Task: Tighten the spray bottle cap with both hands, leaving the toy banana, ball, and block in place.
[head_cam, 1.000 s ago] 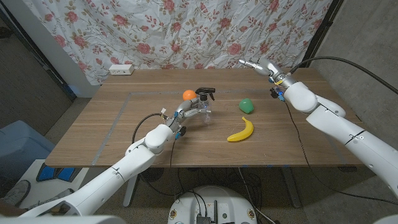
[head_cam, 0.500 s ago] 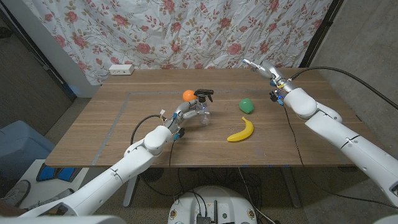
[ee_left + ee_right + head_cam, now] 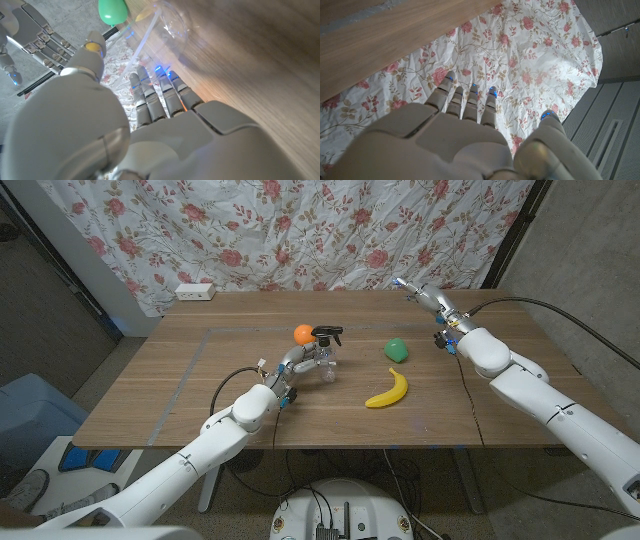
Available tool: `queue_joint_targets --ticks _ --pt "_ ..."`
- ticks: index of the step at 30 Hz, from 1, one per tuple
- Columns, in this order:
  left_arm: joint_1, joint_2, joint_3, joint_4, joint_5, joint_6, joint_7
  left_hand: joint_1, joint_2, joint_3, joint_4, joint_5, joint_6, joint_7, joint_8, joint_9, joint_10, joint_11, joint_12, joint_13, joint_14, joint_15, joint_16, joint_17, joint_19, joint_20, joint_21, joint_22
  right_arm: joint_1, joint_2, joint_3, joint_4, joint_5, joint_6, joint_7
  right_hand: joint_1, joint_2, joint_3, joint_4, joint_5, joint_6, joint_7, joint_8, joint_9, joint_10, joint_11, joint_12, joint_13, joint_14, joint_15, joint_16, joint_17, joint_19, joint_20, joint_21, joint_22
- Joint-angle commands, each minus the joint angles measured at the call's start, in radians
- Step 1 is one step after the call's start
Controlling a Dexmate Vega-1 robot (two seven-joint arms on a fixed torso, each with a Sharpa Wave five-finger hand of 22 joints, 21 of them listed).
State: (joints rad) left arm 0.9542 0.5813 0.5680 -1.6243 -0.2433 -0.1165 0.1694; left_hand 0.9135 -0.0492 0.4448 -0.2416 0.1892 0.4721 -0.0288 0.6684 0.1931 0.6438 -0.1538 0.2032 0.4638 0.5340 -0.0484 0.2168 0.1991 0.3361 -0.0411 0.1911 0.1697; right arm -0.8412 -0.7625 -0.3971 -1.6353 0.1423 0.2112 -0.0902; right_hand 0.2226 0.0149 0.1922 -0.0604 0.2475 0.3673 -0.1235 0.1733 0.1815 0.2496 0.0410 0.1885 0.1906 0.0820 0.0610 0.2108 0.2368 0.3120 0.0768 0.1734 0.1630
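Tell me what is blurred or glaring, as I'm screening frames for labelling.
Head view: evenly lit and sharp. Left wrist view: the clear spray bottle is soft and washed out against glare on the table. Right wrist view: the robot hand close up is slightly soft.

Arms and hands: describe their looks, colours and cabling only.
Both arms are glossy white rounded shells with black cables running along them. The left hand and right hand have silver-grey segmented fingers. Small blue lights glow at the fingertips and near the wrists. The hand backs are smooth pale grey plates.
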Motion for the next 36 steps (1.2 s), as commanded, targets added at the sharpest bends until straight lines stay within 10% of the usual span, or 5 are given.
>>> queue_joint_targets --ticks 1,24,36 --pt "0.005 0.002 0.005 0.0 0.001 0.009 0.001 -0.08 0.101 0.045 0.055 0.005 0.125 -0.025 -0.002 0.002 -0.013 -0.008 -0.002 -0.002 -0.006 -0.104 -0.005 -0.001 -0.008 0.0 0.0 0.003 -0.029 0.006 0.015 0.0 0.04 0.007 -0.023 0.003 0.014 0.007 -0.001 -0.003 0.002 -0.014 0.007 0.0 0.002 -0.001 0.004 0.001 0.003 0.001 -0.002 0.0 -0.003 -0.006 0.004 0.002" --pt "0.046 0.033 -0.003 -0.051 -0.004 0.038 0.012 -0.061 0.083 0.013 0.064 0.007 0.051 -0.05 -0.066 -0.003 -0.093 -0.004 -0.018 -0.041 -0.075 -0.084 -0.025 -0.005 -0.023 0.006 -0.001 0.004 -0.087 0.012 0.035 -0.03 0.085 0.004 -0.053 0.007 0.023 0.013 -0.009 -0.006 0.01 -0.013 0.014 0.0 0.007 -0.001 0.008 0.001 0.006 -0.004 -0.002 -0.006 0.0 -0.012 0.008 0.002" --pt "0.052 0.05 -0.014 -0.07 -0.01 0.048 0.01 -0.045 0.067 -0.03 0.072 0.012 -0.131 -0.124 -0.262 -0.013 -0.344 0.037 -0.025 -0.155 -0.29 -0.027 -0.045 -0.024 -0.051 0.016 -0.001 0.004 -0.087 0.006 0.031 -0.032 0.082 -0.004 -0.049 0.005 0.026 0.014 -0.01 -0.008 0.02 -0.015 0.018 0.0 0.01 -0.001 0.009 0.002 0.01 0.009 0.0 -0.008 -0.001 -0.013 0.008 0.002"
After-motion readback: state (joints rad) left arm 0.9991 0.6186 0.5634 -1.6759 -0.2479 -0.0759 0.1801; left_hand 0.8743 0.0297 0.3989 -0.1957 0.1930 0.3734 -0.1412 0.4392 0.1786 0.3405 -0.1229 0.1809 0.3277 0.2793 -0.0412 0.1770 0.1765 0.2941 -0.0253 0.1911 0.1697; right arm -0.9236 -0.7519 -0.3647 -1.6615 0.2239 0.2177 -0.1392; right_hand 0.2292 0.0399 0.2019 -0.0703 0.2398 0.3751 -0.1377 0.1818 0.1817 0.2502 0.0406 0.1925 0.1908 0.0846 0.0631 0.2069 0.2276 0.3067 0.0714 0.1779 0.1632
